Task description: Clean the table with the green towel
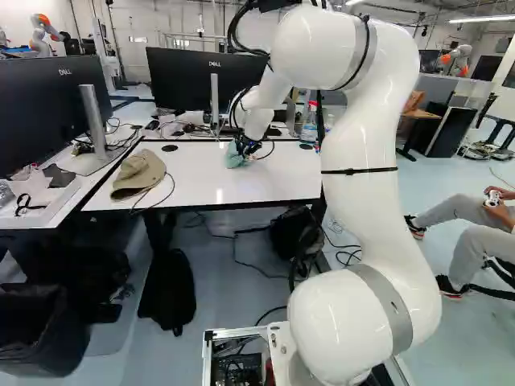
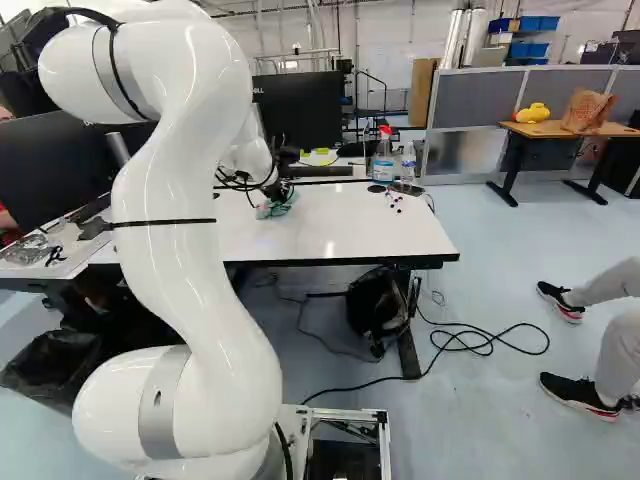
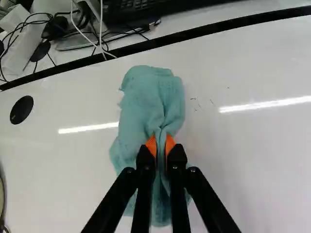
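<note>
My gripper (image 1: 248, 148) is low over the white table (image 1: 201, 190), beyond the arm's bend in the left base view. In the wrist view the gripper (image 3: 161, 148) is shut on the green towel (image 3: 148, 102), a fold of it pinched between the orange pads. The towel lies bunched on the tabletop, spreading ahead of the fingers and under them. Small dark marks (image 3: 197, 102) show on the white surface beside the towel. In the right base view the towel (image 2: 277, 203) is partly hidden by the wrist and cables.
A tan cap (image 1: 138, 174) lies on the table's left part in the left base view. Spray bottle (image 2: 383, 155), clear bottle (image 2: 408, 162) and small red-and-dark objects (image 2: 394, 199) stand at the right. Monitors (image 1: 205, 80) rise behind. A person sits right of the arm. Another robot is far back.
</note>
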### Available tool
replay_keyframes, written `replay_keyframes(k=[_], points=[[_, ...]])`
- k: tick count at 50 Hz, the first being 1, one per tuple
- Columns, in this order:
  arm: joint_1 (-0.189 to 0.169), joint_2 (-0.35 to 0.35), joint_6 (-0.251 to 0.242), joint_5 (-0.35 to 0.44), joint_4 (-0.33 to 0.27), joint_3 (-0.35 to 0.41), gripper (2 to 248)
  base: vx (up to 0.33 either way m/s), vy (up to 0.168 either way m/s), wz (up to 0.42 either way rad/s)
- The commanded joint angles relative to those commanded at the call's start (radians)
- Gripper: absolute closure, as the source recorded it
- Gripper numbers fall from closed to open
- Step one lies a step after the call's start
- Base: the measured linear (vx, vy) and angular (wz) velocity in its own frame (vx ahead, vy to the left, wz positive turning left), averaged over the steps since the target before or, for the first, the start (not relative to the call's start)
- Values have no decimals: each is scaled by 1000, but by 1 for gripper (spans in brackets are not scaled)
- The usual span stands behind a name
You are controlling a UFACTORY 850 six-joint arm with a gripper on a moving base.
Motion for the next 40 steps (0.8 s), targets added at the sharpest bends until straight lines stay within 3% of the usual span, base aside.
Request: replay_keyframes(k=[16, 40], points=[[-15, 3, 0, -22, 7, 5, 209, 0, 0, 0], [-76, -14, 0, -22, 7, -19, 209, 0, 0, 0]])
